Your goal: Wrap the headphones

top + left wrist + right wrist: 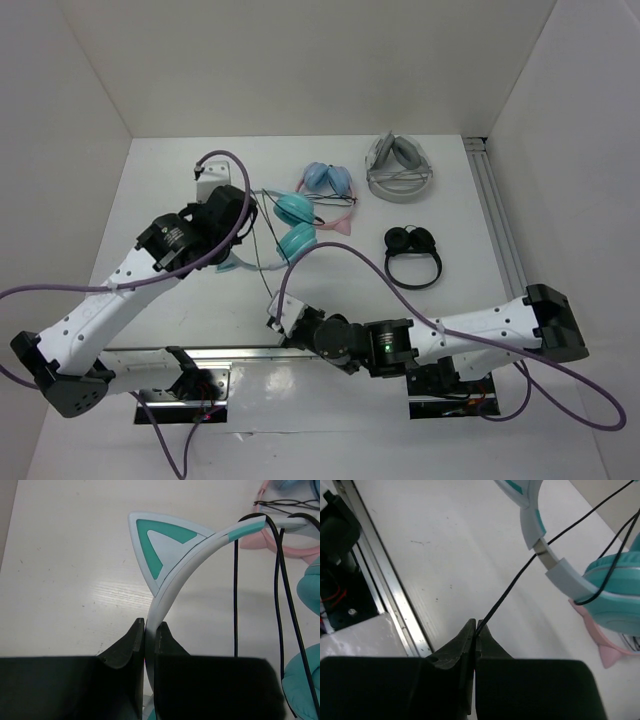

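Observation:
The teal headphones (295,225) are held up above the table, cups stacked. My left gripper (233,262) is shut on their pale headband; the left wrist view shows the jaws (150,627) clamped on the band (175,575) just below a cat ear (155,545). The thin black cable (277,580) hangs in loops over the band. My right gripper (275,315) is shut on the cable; in the right wrist view the tips (476,626) pinch the cable (520,577), which runs taut up to the headband (535,525) and teal cup (615,595).
Pink cat-ear headphones with blue cups (328,180) lie on the table behind the raised teal pair. Grey-white headphones (398,168) lie at the back right, small black headphones (412,250) at the right. An aluminium rail (230,352) runs along the near edge, another (495,210) along the right.

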Controlling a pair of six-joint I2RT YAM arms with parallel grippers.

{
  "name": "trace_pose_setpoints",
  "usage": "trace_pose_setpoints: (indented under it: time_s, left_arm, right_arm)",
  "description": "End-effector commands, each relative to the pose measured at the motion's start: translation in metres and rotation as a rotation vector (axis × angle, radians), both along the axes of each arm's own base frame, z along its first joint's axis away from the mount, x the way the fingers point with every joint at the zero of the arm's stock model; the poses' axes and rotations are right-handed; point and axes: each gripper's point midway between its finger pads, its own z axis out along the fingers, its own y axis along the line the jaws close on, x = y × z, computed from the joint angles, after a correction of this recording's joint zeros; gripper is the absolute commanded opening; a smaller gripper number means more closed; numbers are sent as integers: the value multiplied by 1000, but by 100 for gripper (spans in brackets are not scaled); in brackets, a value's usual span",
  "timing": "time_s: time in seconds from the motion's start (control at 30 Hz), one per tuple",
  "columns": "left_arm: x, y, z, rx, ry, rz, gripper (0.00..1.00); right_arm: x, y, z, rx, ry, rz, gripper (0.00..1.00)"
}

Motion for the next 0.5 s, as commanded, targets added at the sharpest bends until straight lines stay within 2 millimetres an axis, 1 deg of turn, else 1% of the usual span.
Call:
trace_pose_setpoints:
  time_s: [0.0,0.03,0.07,0.1,0.13,0.17,0.2,0.27,0.3,0.33,0.37,0.4,0.43,0.47]
  left_arm:
    - [17,3,21,5,-114,11,0]
    - [16,-2,22,11,-117,-35,0]
    - [14,-1,25,13,-120,-51,0]
    - [14,-4,26,21,-125,-70,0]
    - [12,-6,28,23,-126,-93,0]
    - [11,-6,27,46,-117,-117,0]
    - [10,-5,22,73,-91,-124,0]
    - [9,-7,21,96,-61,-135,0]
    - [7,-5,14,130,-26,-143,0]
    - [7,-11,11,143,-10,-162,0]
    - [7,-11,11,143,-10,-162,0]
    - [5,-15,7,167,11,-184,0]
    - [3,-18,7,176,12,-204,0]
    - [3,-18,7,184,13,-209,0]
  right_arm:
    - [-4,-9,10,-128,-76,0,0]
    - [-3,-12,8,-168,-93,4,0]
    - [-3,-12,15,-171,-100,6,0]
    - [-5,-15,14,-205,-114,10,0]
    - [-3,-17,17,-208,-117,-2,0]
    - [-6,-17,23,-225,-149,-7,0]
    - [-6,-19,26,-235,-166,-20,0]
    - [-9,-21,33,-272,-216,-49,1]
    - [-10,-22,35,-286,-234,-60,1]
    - [-11,-23,33,-324,-257,-71,1]
    - [-13,-25,37,-344,-287,-93,1]
    - [-12,-25,45,-342,-291,-113,1]
    - [-14,-25,45,-361,-312,-113,1]
    - [-12,-27,43,-398,-334,-126,1]
